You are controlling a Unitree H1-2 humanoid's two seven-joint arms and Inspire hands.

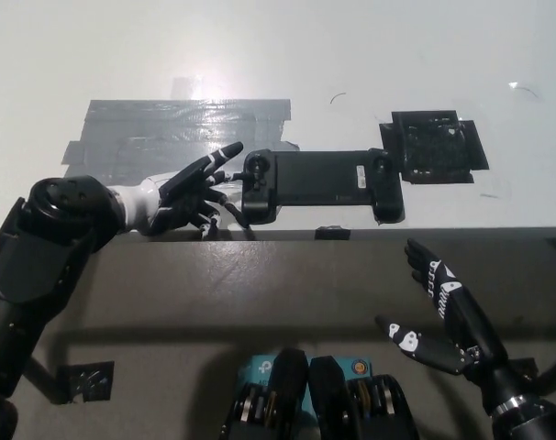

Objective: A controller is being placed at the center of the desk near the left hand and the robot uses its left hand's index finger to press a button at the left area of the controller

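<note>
Controller (316,185) is lying along the desk's (397,55) near edge; left robot hand (188,195), fingers spread, is pointing beside its left end. Right robot hand (443,312) is resting open below the edge.

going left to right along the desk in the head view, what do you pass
grey tape patch → left hand → controller → black tape square. The right hand rests below the desk edge at lower right, off that line.
</note>
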